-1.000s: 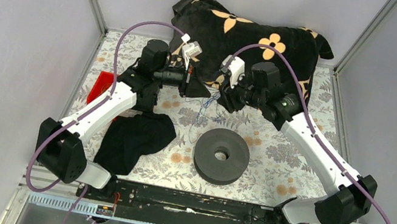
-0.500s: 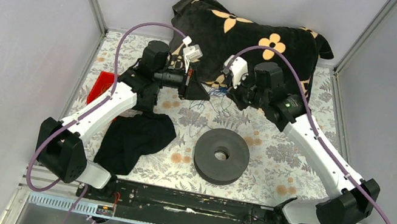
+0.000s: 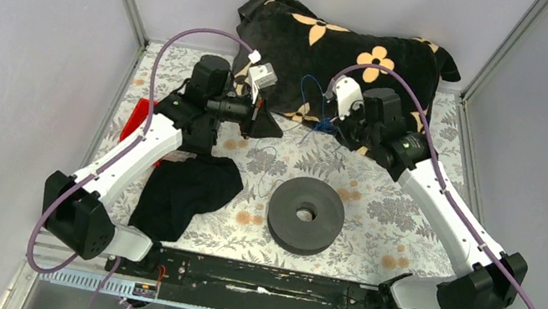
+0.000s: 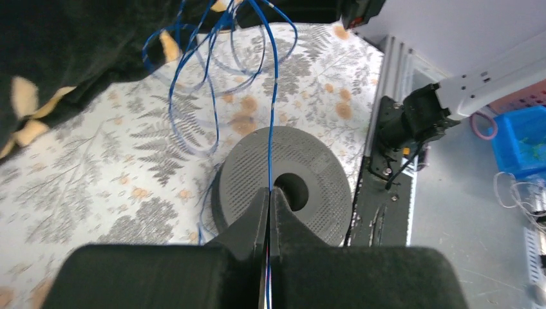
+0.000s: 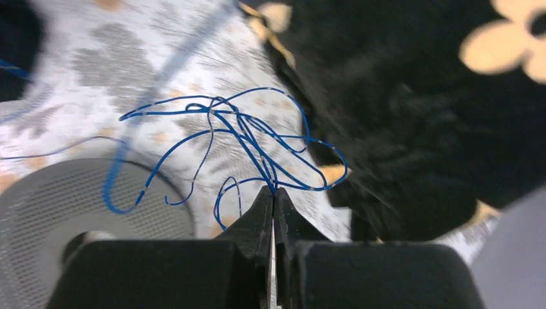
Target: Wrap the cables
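Roughly mid-table: cables (image 4: 271,141) are hair-fine blue wire, glossy and springy, gathered in loose open loops rather than a neat coil.

- Spool (image 3: 287,208): thick black disc with a round centre hole. Its top face looks finely dotted in the left wrist view. It lies flat on the table (image 3: 395,218), nearer the arm bases than the wire.
- Table cover: pale cloth printed with grey ferns and small tan flowers.
- Cushion (image 3: 340,47): soft, black, with large cream flower shapes, slumped against the far wall.
- Black cloth (image 3: 183,194): matte and crumpled, near the left arm. A red object (image 3: 139,118) is partly hidden behind that arm.

Wire lie: the bundle hangs between the two tools, just in front of the cushion, with its long axis running left to right across the table. From the left wrist, one strand runs straight away from the fingertips and passes over the spool in that view. Further loops curl off toward the cushion. From the right wrist, a tangle of arcs fans out from the fingertips.

Left tool (image 4: 268,199): clenched on the single strand, tips together.
Right tool (image 5: 273,193): clenched where the loops converge.

Arms: both reach forward from the near edge, elbows out. The forearms angle inward and the wrists turn so the tools face each other, apart, above the far half of the table.
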Robot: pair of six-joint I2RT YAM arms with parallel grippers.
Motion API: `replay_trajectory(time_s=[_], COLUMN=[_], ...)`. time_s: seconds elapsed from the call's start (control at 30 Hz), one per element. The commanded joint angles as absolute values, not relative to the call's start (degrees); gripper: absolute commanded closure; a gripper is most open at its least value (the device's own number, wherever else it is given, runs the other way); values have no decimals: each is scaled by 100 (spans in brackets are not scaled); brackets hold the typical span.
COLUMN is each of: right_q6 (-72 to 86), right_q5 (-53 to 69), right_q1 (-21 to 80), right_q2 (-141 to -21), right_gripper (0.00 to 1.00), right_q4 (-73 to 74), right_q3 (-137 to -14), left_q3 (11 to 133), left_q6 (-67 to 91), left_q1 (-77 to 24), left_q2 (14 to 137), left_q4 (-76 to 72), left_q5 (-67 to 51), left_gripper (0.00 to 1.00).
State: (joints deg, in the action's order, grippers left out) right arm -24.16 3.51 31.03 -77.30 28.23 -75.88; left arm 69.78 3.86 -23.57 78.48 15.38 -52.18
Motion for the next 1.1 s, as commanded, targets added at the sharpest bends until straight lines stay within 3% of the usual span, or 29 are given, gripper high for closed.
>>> replay_trajectory(time_s=[0.0,0.1,0.17,0.23,0.33,0.47,0.83,1.07], right_q6=[-2536,-3330,-3642,-3445,-2997,-2782,-2010,-967], right_q5=[-1413,-3215,-3728,-2985,-903,1140,2885,3534], right_q1=[2759,2738,2734,2741,2739,2738,2704,2597], right_q2=[-8017,-8158,-8125,-7985,-7786,-7481,-7502,-7539], right_gripper=[98,83,65,48,19,2,0,8], right_q4=[3112,2855,2781,3299,4336,4219,1293,-814], right_q3=[-8062,-7787,-7551,-7739,-8320,-8517,-6724,-5498], left_q3=[7620,8065,8376,8559,8637,8648,8939,8974], left_q6=[-95,-315,-436,-462,-349,-120,1205,2269], left_q1=[-2233,-2222,-2225,-2228,-2224,-2224,-2228,-2214], left_q2=[7607,7606,7639,7649,7596,7545,7398,7444], left_q4=[2009,2331,2600,2773,2831,2856,2419,1861], left_q5=[-4385,-3786,-3645,-3634,-3728,-4051,-4901,-5077], left_gripper=[100,100,100,100,100,100,100,100])
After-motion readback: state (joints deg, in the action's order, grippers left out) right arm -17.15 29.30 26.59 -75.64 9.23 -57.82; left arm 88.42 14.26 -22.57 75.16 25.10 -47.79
